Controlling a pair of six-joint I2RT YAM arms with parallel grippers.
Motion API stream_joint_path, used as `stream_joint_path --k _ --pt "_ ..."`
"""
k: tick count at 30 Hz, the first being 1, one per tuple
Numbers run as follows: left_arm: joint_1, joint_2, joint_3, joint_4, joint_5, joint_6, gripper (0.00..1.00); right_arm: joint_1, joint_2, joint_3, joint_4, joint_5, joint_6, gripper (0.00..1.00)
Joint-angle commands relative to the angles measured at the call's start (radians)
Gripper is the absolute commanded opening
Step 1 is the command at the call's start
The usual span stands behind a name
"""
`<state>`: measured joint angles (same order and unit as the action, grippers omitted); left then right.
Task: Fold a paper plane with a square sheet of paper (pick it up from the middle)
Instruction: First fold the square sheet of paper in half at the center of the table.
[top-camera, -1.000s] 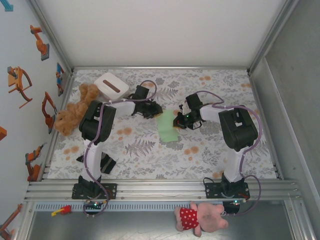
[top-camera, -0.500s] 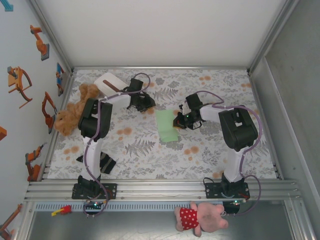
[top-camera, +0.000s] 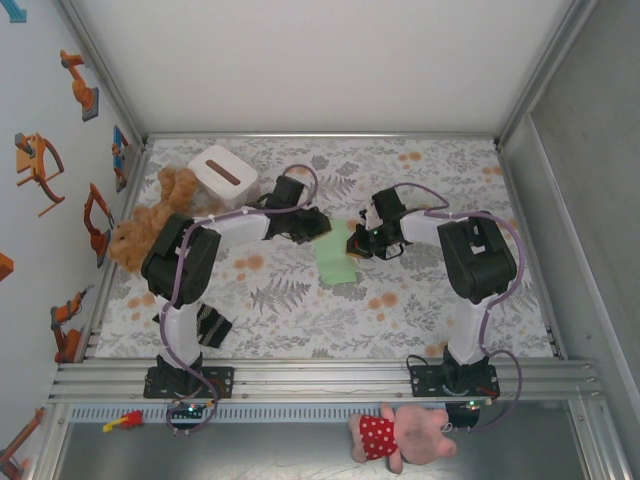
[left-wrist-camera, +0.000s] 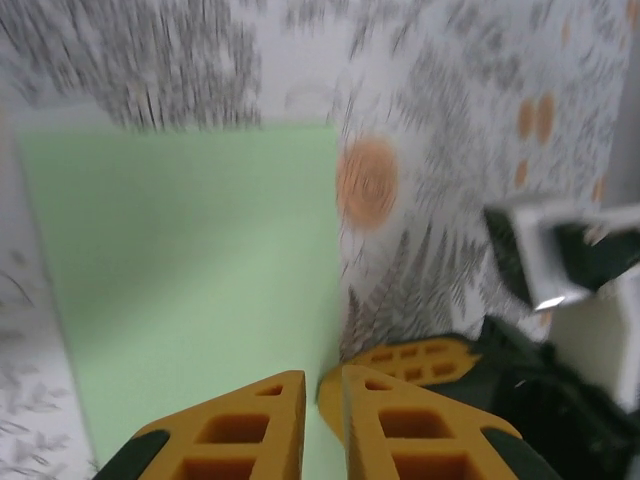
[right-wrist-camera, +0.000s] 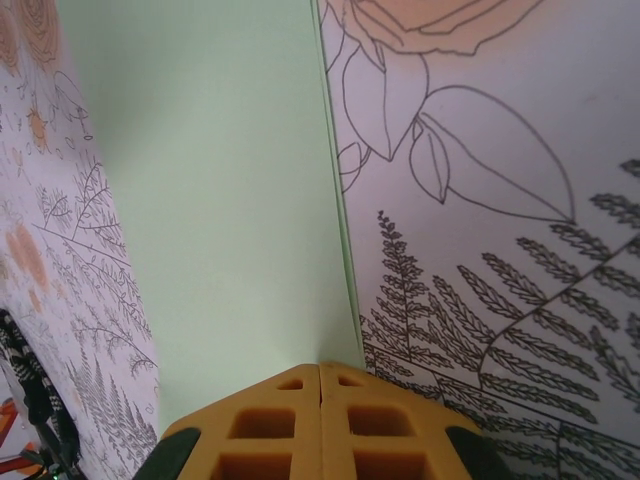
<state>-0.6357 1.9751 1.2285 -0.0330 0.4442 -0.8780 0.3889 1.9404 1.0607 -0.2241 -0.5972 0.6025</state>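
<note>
Between the two grippers, on the leaf-patterned table (top-camera: 430, 300), lies the square sheet of paper (top-camera: 337, 262). It is pale green, flat on the surface, and from above it looks longer than it is wide.

The left gripper (left-wrist-camera: 312, 380) hangs low over the sheet's far end. Its yellow fingers are almost together, with a thin slit between them, and nothing can be seen clamped there. Its wrist view is blurred. In that view the paper spreads ahead and to the left of the fingertips, its right edge runs straight toward the slit, and an orange flower print lies just right of that edge.

The right gripper (right-wrist-camera: 320, 368) is down at the sheet's right edge, just beside the left gripper. Its fingers are pressed fully together and the tips meet the table where the paper's edge ends. Whether any paper is caught between them cannot be told. Ahead of these fingertips the green sheet fills the left side, with bare patterned table to the right. A thin second line runs along the paper's edge.

Well behind and to the left of the left gripper, a white box (top-camera: 222, 172) with a dark slot stands by the far corner, and a brown teddy bear (top-camera: 150, 225) is just beside it. A striped dark cloth (top-camera: 207, 325) lies near the left arm's base. A pink plush pig (top-camera: 400, 437) sits off the table, in front of the right arm's base.
</note>
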Motion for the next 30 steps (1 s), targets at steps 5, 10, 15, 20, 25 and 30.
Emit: stream_joint_path --k 5,10,15,20,25,30 --pt "-0.018 0.031 -0.04 0.023 0.013 -0.069 0.14 -0.01 0.067 -0.102 -0.119 0.236 0.078 0.0" --pt "-0.021 0.05 -0.057 -0.027 -0.017 -0.043 0.14 -0.015 0.047 -0.102 -0.119 0.234 0.075 0.0" --pt "-0.022 0.08 -0.066 -0.037 -0.022 -0.022 0.13 -0.021 0.013 -0.079 -0.122 0.2 0.063 0.0" --pt "-0.02 0.115 -0.067 -0.055 -0.032 0.008 0.11 -0.021 -0.06 -0.07 -0.069 0.107 0.053 0.0" --pt "-0.02 0.132 -0.065 -0.075 -0.036 0.04 0.11 -0.033 -0.169 -0.059 -0.012 0.074 0.038 0.0" --pt "-0.021 0.133 -0.059 -0.096 -0.053 0.055 0.11 -0.034 -0.107 -0.044 0.057 -0.039 0.042 0.0"
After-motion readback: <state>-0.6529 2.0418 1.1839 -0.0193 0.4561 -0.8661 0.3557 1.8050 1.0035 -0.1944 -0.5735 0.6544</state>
